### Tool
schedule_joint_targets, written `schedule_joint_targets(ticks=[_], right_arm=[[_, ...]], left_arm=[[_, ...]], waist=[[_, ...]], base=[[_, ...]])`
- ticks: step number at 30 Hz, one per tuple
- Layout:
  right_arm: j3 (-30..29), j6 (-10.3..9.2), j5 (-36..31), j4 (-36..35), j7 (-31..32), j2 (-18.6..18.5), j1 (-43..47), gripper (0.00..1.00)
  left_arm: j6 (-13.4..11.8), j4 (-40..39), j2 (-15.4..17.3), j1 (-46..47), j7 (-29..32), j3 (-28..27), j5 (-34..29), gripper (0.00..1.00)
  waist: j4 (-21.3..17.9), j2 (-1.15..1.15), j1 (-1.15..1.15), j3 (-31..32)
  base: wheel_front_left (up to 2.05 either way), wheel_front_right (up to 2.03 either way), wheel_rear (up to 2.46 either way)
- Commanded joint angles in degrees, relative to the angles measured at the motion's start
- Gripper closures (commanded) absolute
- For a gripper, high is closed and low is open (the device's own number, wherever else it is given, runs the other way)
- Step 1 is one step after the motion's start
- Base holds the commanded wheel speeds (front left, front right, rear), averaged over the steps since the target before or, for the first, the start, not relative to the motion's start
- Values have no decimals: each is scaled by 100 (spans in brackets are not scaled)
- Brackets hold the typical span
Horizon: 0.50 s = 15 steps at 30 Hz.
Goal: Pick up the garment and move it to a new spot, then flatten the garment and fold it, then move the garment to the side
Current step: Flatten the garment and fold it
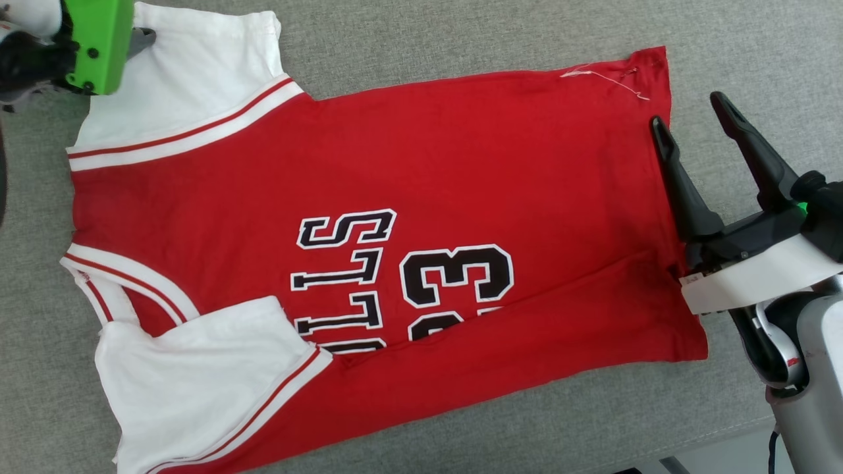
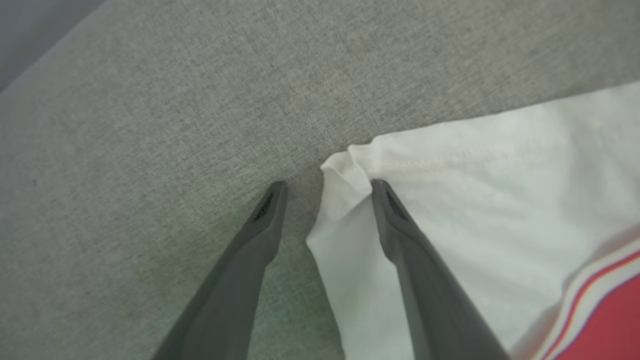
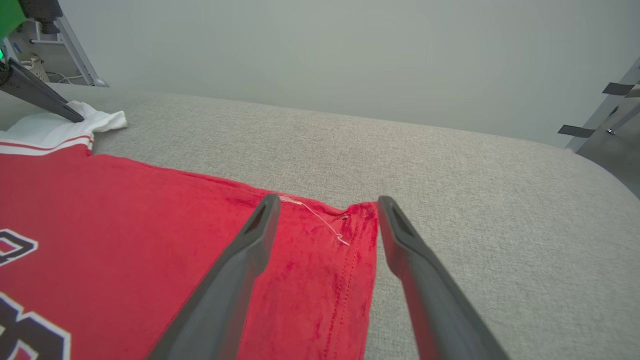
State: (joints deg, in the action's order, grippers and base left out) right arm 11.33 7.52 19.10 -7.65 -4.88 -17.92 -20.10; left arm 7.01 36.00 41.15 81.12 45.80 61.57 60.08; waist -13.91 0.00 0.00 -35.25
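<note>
The garment (image 1: 395,164), a red jersey T-shirt with white sleeves and black lettering, lies spread flat on the grey surface, with its lower edge folded up over part of the lettering. My left gripper (image 2: 327,187) is open, and the far white sleeve's (image 2: 500,165) corner sits between its fingers. In the head view its green wrist housing (image 1: 99,39) hangs over that sleeve at the top left. My right gripper (image 1: 688,113) stands open at the hem's far corner. Its fingers straddle the red hem edge (image 3: 350,240), where a loose white thread (image 3: 320,222) trails.
A grey woven surface (image 1: 461,33) carries everything; its front edge runs at the lower right (image 1: 724,434). A pale wall (image 3: 320,60) rises behind it. Metal frame legs stand at the right (image 3: 610,105) and far left (image 3: 75,55).
</note>
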Motion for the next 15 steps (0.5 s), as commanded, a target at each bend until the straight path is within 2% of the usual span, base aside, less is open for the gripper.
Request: schedule_joint_targets(ticks=[1,6,9,15], right_arm=[[-32,-3,31,9,-36,-39,-110,0],[-235,-3,-17,-56,67,-316,-325,0],[-319,-3,51,-90,362,-590,-577,0],[188,-3,760,117,1868,-1702,-1230,0]], left_arm=[[30,66,-82,-384,0,247,9,100],[43,-87,-63,-330,-517,405,-211,100],[45,-257,-66,-303,-933,431,-244,100],[46,-716,-82,-339,-1656,604,-329,100]], waist=[[63,0,0,78],[205,0,0,359],[299,0,0,552],[566,0,0,808]], base=[[0,0,0],[0,0,0],[0,0,0],[0,0,0]])
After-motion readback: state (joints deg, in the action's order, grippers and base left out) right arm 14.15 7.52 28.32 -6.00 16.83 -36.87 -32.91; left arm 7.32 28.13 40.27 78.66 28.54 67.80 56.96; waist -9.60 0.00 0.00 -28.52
